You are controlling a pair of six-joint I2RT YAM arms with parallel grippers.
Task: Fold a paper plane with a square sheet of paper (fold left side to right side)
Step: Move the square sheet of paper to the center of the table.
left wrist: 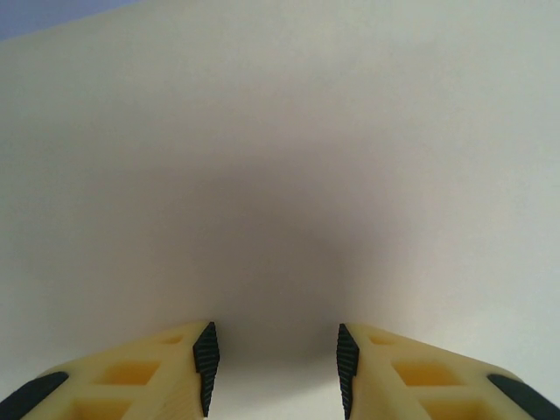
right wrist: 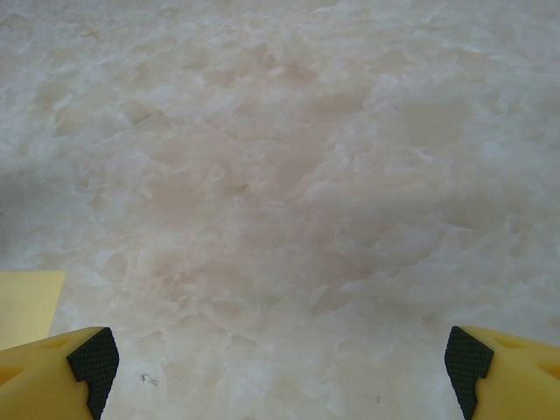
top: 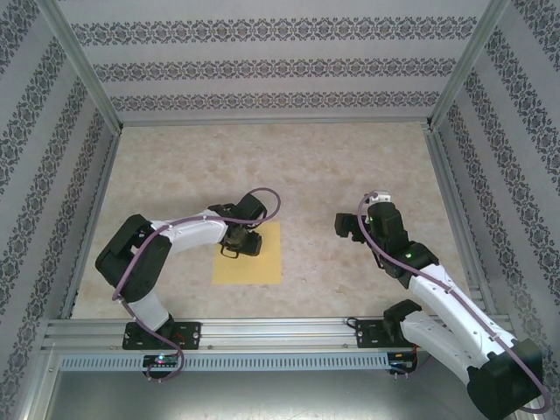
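The square sheet of paper (top: 258, 267) lies flat and bright yellow on the marbled table, left of centre. My left gripper (top: 238, 248) points down onto the sheet's upper left part. In the left wrist view the pale paper (left wrist: 280, 131) lies close under the camera, and my left gripper (left wrist: 276, 367) has its jaws partly apart with bare paper showing between the black pads (left wrist: 206, 359). My right gripper (top: 343, 226) hovers to the right of the sheet, clear of it. In the right wrist view it (right wrist: 280, 367) stands wide open over the table, with a paper corner (right wrist: 26, 302) at the lower left.
The marbled table top (top: 350, 166) is walled by patterned panels on three sides, with metal posts (top: 83, 70) at the corners. An aluminium rail (top: 262, 332) carrying both arm bases runs along the near edge.
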